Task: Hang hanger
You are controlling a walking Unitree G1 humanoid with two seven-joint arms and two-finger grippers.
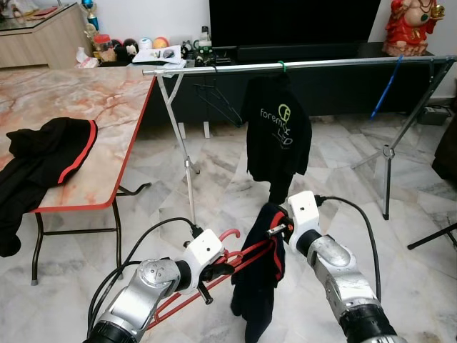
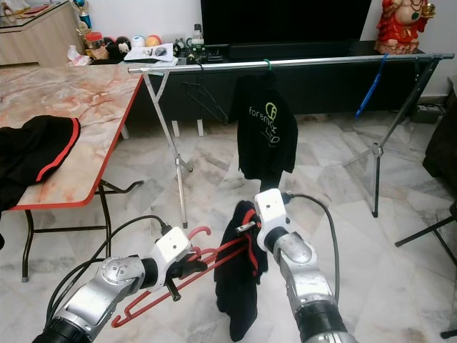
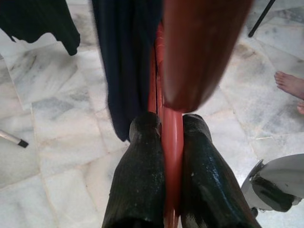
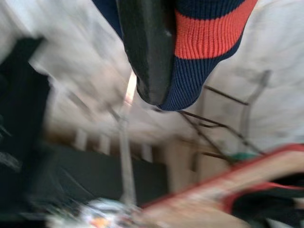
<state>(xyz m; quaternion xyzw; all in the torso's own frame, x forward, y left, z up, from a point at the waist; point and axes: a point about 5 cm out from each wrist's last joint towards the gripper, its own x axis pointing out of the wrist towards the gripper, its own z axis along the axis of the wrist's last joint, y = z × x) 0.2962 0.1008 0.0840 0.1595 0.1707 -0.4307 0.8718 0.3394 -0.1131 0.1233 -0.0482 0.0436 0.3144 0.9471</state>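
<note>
The right wrist view is smeared; the rail stand [image 4: 124,156] behind is only a streak. One right pincer fingertip [image 4: 145,57] shows, the other is buried in the navy garment [image 4: 204,38]. The red hanger [image 1: 243,259] runs under that cloth. A person's bare foot [image 3: 290,85] is cut by the frame edge.

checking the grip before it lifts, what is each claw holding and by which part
The left claw is shut on the red hanger, on its bar near the hook. The right claw pinches the dark garment at its red-striped ribbed edge.
</note>
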